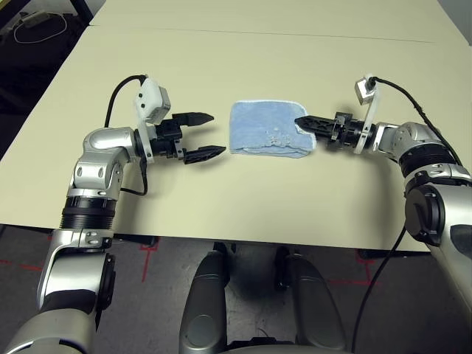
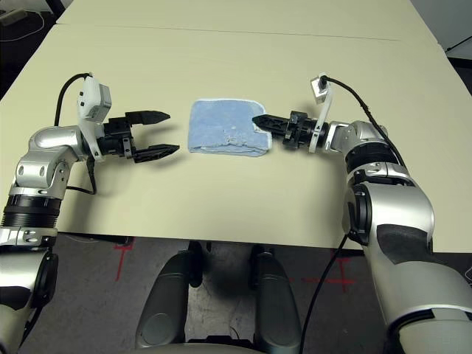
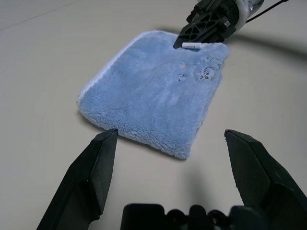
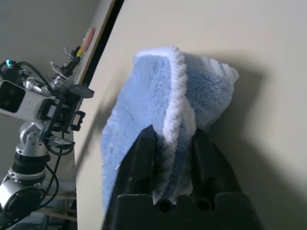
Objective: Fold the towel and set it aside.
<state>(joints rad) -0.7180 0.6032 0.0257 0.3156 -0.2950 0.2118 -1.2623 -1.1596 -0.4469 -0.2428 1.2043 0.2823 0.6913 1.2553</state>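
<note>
The towel [image 1: 265, 129] is a light-blue terry cloth with white edging, lying doubled over at the middle of the table. My right gripper [image 1: 299, 122] comes in from the right, low over the table, and is shut on the towel's right edge. In the right wrist view the white-trimmed edge of the towel [image 4: 144, 105] is pinched between the two fingers of my right gripper [image 4: 173, 133]. My left gripper [image 1: 216, 134] hovers a short way left of the towel, open, with nothing between its fingers. The left wrist view looks past the fingers of my left gripper [image 3: 171, 136] at the towel [image 3: 153, 96] and the right gripper [image 3: 184, 40] beyond it.
The beige table [image 1: 221, 206] stretches far behind the towel, with a seam line across the back. Its left edge drops to a dark floor where a white cable [image 1: 37, 29] lies. The near edge runs beneath both arms.
</note>
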